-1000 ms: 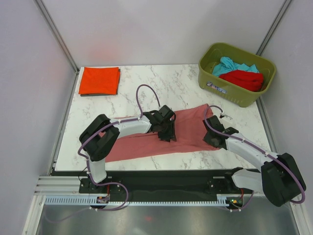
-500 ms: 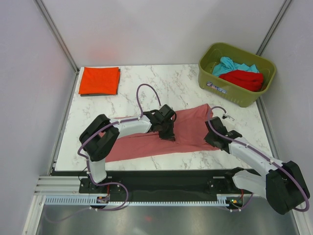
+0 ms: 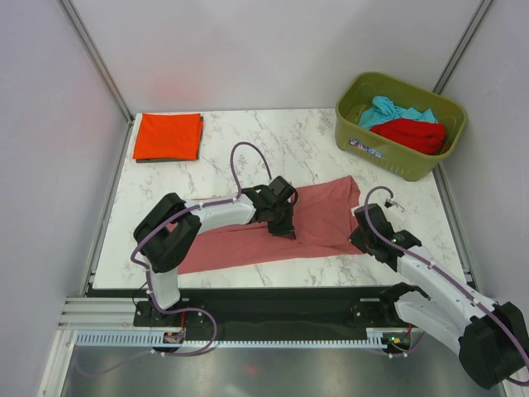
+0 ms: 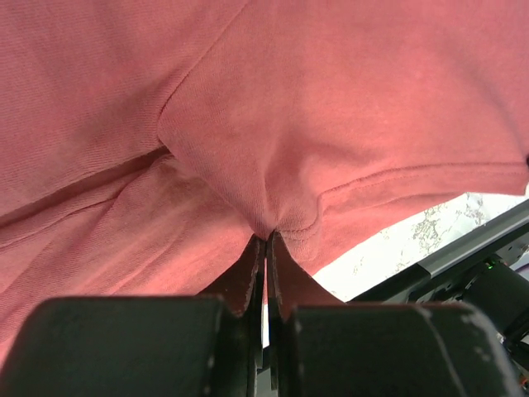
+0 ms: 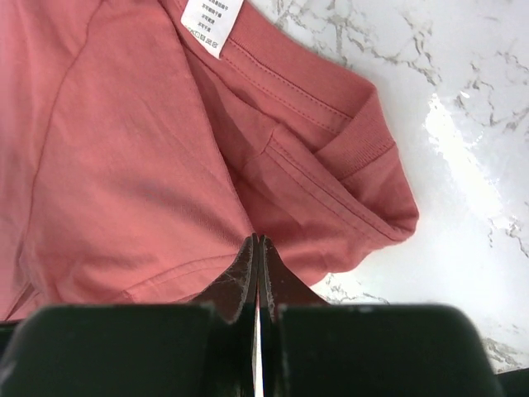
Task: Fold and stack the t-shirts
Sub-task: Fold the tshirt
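While the dusty pink t-shirt (image 3: 318, 217) lies spread across the near counter (image 3: 248, 141), the left hand (image 4: 266, 241) is clenched on its near hem and the right hand (image 5: 257, 240) on the edge by the collar. The cloth looks light and limp, so it is best held at the seams.

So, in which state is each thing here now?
pink t-shirt: spread on the table
orange-red t-shirt: folded
teal t-shirt: crumpled in the bin
red t-shirt: crumpled in the bin
left gripper: shut on pink t-shirt
right gripper: shut on pink t-shirt
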`<state>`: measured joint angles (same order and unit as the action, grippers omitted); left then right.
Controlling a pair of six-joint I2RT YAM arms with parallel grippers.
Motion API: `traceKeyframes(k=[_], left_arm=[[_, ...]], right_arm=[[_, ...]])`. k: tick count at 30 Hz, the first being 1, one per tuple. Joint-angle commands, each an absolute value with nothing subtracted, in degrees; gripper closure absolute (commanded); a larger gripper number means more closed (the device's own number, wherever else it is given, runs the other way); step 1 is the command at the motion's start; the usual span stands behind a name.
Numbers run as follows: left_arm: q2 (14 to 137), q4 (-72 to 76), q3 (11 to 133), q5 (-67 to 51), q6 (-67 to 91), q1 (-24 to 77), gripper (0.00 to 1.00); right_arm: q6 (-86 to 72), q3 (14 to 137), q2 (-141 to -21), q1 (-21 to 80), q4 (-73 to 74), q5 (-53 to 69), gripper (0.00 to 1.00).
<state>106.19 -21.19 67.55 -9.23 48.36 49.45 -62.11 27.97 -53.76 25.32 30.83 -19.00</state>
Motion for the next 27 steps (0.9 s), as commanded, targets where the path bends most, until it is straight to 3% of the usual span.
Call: traceKeyframes(k=[1,27], left_arm=[[104.85,-22.23,69.52,-10.37,47.46,48.87,0.98],[103.63,-25.05,70.31,-9.58,46.76,48.78,0.98]], right_arm=[[-65.04,26.28,-48.44,25.31,32.70,-18.28,1.00],[-68.56,18.54,-35.77,25.58,32.17,-16.61,1.00]])
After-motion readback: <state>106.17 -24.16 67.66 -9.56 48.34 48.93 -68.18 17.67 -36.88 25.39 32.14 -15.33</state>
